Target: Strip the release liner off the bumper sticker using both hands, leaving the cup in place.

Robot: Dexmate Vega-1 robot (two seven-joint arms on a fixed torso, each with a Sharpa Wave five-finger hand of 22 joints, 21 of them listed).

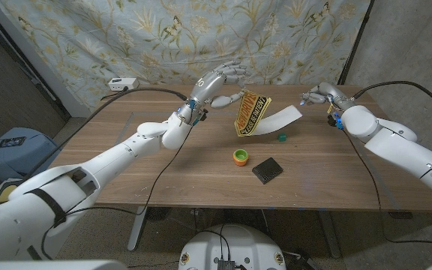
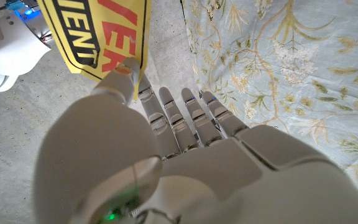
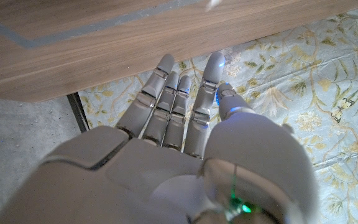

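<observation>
On table: one cup, one black pad.

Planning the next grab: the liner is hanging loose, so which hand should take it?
Likely right: the right hand is free near the white liner; the left hand holds the sticker.

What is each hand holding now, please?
Left hand: pinches the yellow bumper sticker, lifted above the table.
Right hand: holds nothing, fingers apart.
</observation>
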